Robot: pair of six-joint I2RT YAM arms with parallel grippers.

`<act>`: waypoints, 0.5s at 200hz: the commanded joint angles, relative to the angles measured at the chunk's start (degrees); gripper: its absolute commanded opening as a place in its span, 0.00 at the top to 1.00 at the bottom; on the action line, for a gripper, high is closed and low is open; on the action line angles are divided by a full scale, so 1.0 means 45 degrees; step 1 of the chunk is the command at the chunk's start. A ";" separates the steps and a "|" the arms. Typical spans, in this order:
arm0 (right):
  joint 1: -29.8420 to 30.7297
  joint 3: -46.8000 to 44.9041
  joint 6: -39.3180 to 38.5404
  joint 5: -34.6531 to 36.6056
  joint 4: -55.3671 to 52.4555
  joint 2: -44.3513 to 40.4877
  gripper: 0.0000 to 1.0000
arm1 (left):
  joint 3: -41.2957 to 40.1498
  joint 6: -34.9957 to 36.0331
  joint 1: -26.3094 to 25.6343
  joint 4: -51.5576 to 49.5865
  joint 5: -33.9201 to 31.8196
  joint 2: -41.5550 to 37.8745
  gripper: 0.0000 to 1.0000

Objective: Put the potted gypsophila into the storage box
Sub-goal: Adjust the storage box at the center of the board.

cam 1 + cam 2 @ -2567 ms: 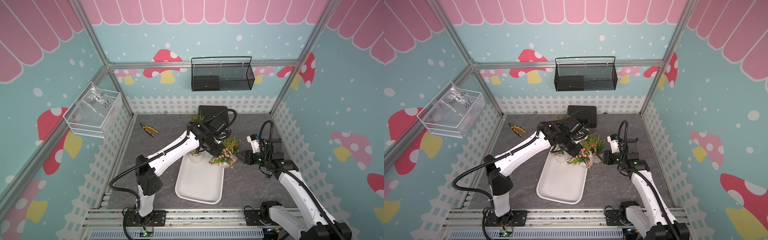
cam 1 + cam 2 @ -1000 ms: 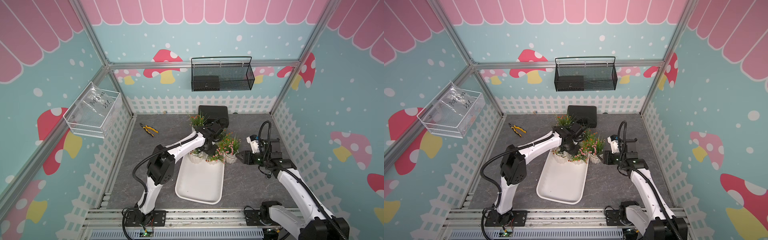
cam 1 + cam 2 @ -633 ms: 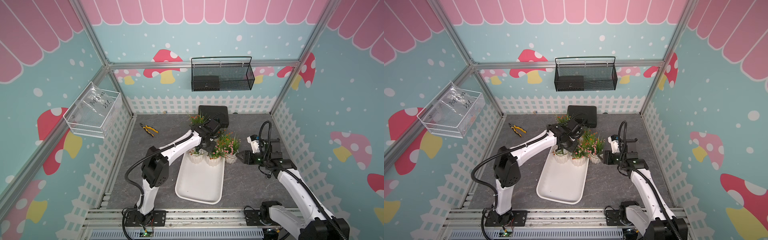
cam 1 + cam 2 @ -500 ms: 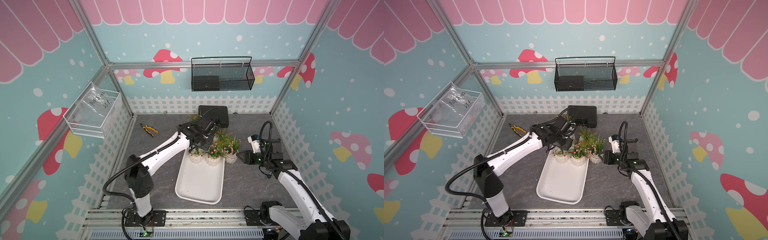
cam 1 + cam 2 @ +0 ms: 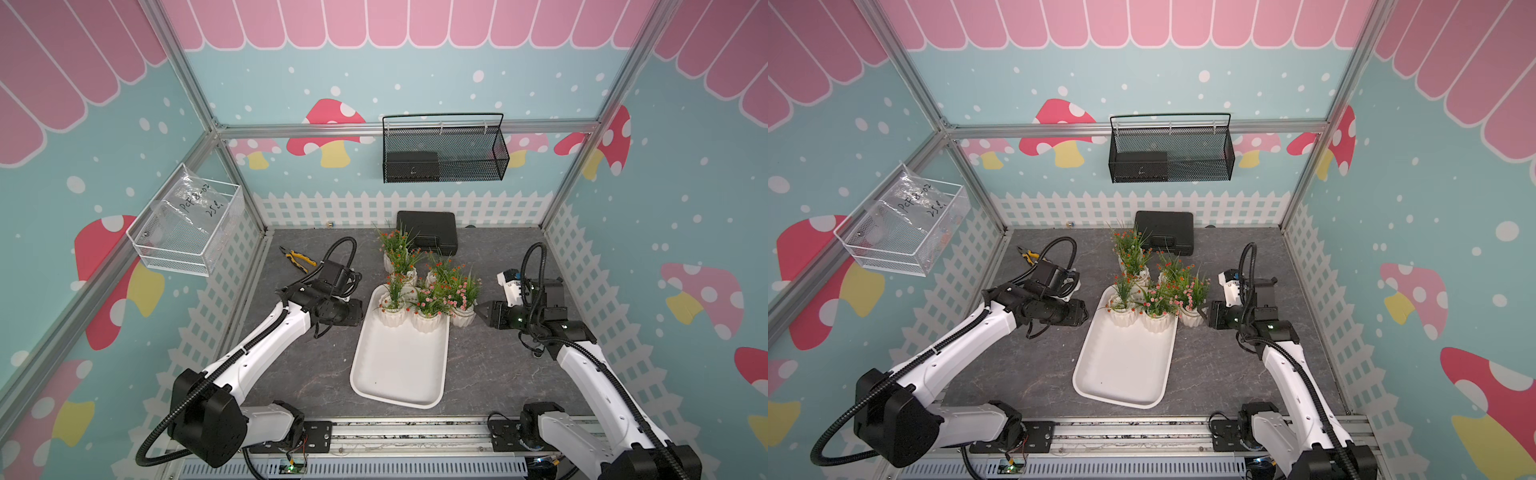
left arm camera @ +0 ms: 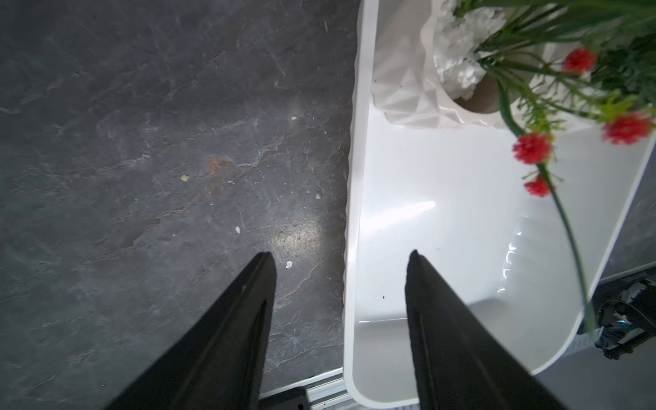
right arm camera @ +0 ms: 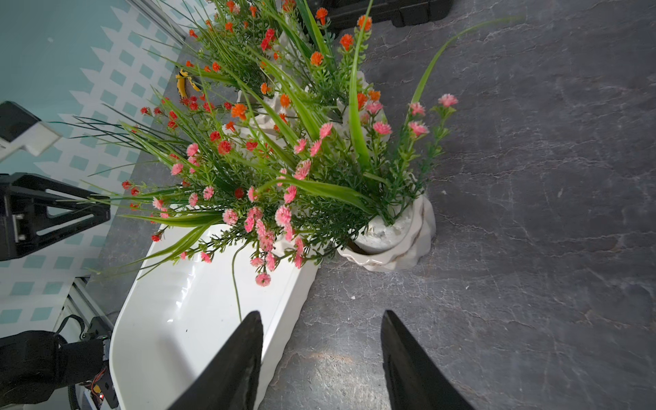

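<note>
On the dark, slate-veined tabletop (image 5: 299, 365) the storage box (image 5: 399, 365) lies as a shallow, glossy white tray with rounded corners. Its long axis runs from the near rail toward the back fence, with the far end swung slightly to the robot's right.

Both top views show all six potted gypsophila (image 5: 428, 299) upright and clustered at that far end. Two stand side by side inside the box against its far rim, a red-flowered pot (image 5: 392, 316) on the left and a pink-flowered pot (image 5: 428, 323) next to it. A third pot (image 5: 462, 318) stands on the table just off the far right corner. Three more pots (image 5: 409, 272) sit beyond the rim toward the black hard case (image 5: 428, 235).

The left gripper (image 5: 360, 312) is just beside the box's left rim, and the right gripper (image 5: 478, 311) faces the third pot from the right.

The wrist views show the jaws most clearly. In the left wrist view the tapered black fingers (image 6: 248, 301) are spread and empty, one over the table and one over the box floor. This view also shows the red-flowered pot's (image 6: 408, 88) faceted relief and white pebble fill.

In the right wrist view the fingers (image 7: 234, 358) are likewise parted with nothing between them. The third pot (image 7: 394, 245) has wavy ribs there, and its base shows on the tabletop, but foliage hides the spot where it comes closest to the box, so I cannot tell whether it touches the rim.

Yellow-handled pliers (image 5: 297, 259) lie near the left fence.
</note>
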 commanded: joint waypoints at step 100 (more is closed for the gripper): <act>-0.0037 -0.0676 -0.0018 -0.0854 0.0557 0.0142 0.43 | 0.0071 -0.1176 0.0145 0.3772 0.1818 0.3826 0.58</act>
